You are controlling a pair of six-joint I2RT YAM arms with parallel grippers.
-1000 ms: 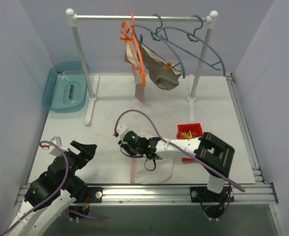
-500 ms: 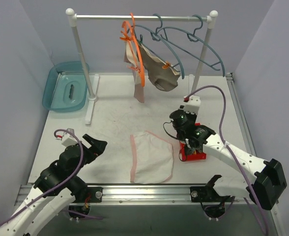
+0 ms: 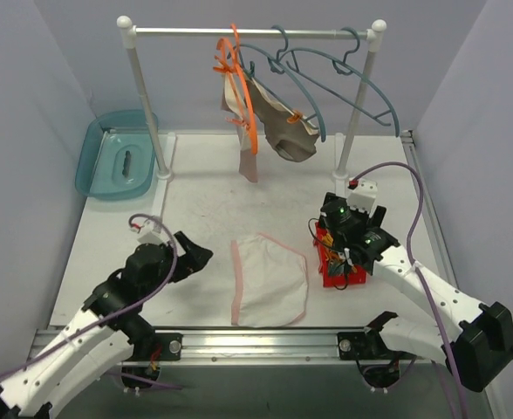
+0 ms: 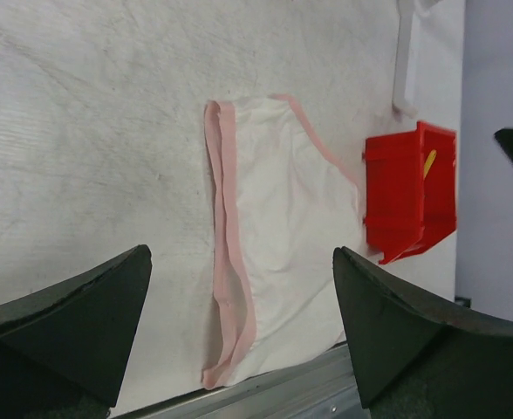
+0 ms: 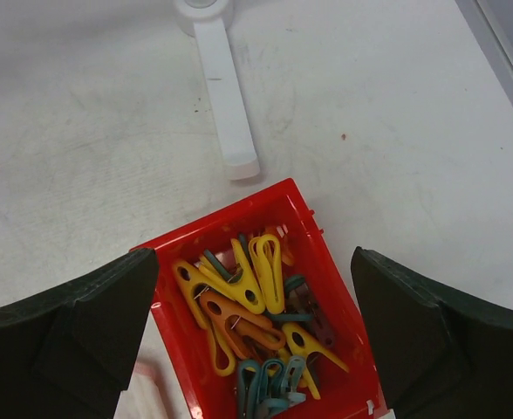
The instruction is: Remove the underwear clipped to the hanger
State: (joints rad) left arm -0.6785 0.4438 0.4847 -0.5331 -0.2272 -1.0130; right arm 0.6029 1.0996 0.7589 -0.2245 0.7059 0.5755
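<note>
We are holding our left gripper (image 3: 191, 256) low over the table (image 3: 195, 192), just to the left of the white briefs (image 3: 270, 279). Its jaws are standing wide apart and gripping nothing. From the left wrist, the two dark fingers (image 4: 73, 323) are framing the white briefs (image 4: 283, 236), which are lying flat on the table with the pink trim running down one side. The red bin (image 4: 411, 192) is sitting just beyond them.

Our right gripper (image 3: 337, 253) is hanging over that red bin (image 3: 339, 266), right of the white briefs. Its jaws are spread too, with nothing between them. The right wrist view is looking straight down into the bin (image 5: 230, 209). Inside is a loose heap of clips (image 5: 248, 297) in yellow, orange and teal, and the white rack foot (image 5: 222, 96) is resting on the table beyond it.

At the back, the rack (image 3: 248, 31) is carrying an orange hanger (image 3: 246, 87) and some blue-grey hangers (image 3: 344, 78). The taupe briefs (image 3: 284, 131) are hanging from the hangers, with an orange clip (image 3: 297, 114) showing at their upper right edge. A dusty pink piece (image 3: 249, 161) is dangling below the orange hanger — where it is fastened we cannot tell. Both pieces are well apart from either gripper.

A teal tub (image 3: 117, 153) is sitting at the far left corner, beside the rack's left post.
</note>
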